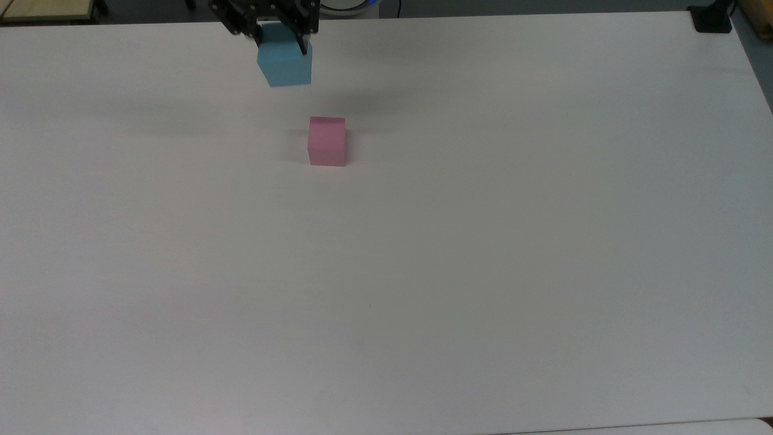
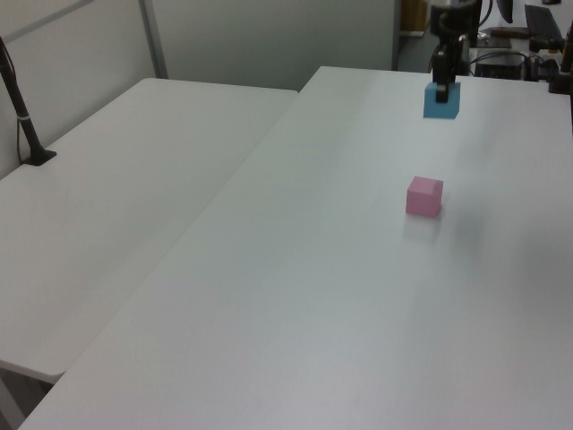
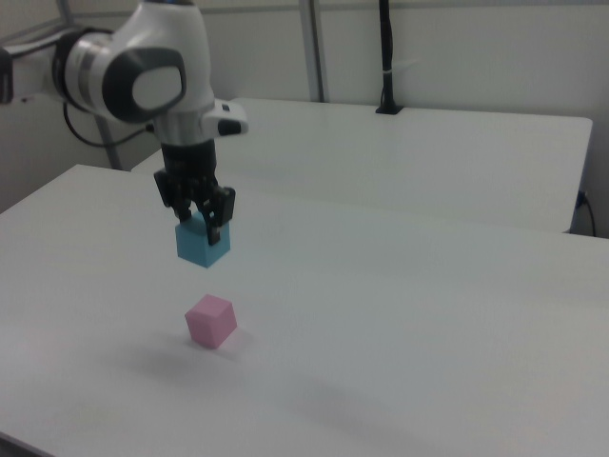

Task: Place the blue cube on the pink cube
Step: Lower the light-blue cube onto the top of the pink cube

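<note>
Nearest you in the top view lies a wide bare stretch of the white counter. Past it, the pink cube sits flat on the counter, square to the top view's edges and well apart from anything else.

Beyond the pink cube and slightly to the top view's left, the blue cube hangs in the air, clear of the counter. In the right view it floats above the pink cube with open space between them. The tool is pinching the blue cube at its upper part, one finger on each of two opposite faces, with most of the body hanging below the fingertips. In the left view the blue cube sits under the tool, farther back than the pink cube.

Judging by looks, both cubes are light, stiff blocks with matte faces, so your pinch should hold without much squeeze. Flat opposite faces are the right place to hold; keep that grip. The pink cube is probably light enough to slide if bumped from the side, so come down from straight above. The blue cube looks turned a little against the pink one, so square it first.

Farthest back, at the counter's far edge, is the arm.
</note>
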Motion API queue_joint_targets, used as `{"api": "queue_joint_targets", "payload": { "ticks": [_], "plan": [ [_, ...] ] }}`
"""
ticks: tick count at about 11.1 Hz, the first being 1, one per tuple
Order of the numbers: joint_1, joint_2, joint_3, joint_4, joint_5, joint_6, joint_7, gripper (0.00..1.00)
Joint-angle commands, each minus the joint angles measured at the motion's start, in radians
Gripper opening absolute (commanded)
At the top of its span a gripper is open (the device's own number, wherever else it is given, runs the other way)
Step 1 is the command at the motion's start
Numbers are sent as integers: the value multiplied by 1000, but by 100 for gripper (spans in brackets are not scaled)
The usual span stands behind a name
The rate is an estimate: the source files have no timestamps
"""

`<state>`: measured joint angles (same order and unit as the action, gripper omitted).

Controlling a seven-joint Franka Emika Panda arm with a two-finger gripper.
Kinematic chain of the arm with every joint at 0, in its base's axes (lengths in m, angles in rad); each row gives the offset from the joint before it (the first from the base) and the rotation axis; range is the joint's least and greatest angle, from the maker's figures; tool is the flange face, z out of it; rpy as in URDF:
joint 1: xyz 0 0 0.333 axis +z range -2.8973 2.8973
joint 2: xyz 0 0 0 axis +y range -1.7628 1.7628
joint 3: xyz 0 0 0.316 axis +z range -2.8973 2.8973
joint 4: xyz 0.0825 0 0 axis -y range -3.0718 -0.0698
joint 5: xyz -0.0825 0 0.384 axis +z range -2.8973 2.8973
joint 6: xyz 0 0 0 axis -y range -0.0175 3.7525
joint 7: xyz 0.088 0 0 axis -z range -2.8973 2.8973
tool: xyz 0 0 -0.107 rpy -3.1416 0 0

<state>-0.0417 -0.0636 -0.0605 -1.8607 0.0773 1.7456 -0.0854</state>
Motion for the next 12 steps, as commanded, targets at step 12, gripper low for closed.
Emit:
{"api": "queue_joint_targets", "payload": {
  "ticks": [12],
  "plan": [
    [19,71,103,-245,-112,353,182,26]
  ]
}}
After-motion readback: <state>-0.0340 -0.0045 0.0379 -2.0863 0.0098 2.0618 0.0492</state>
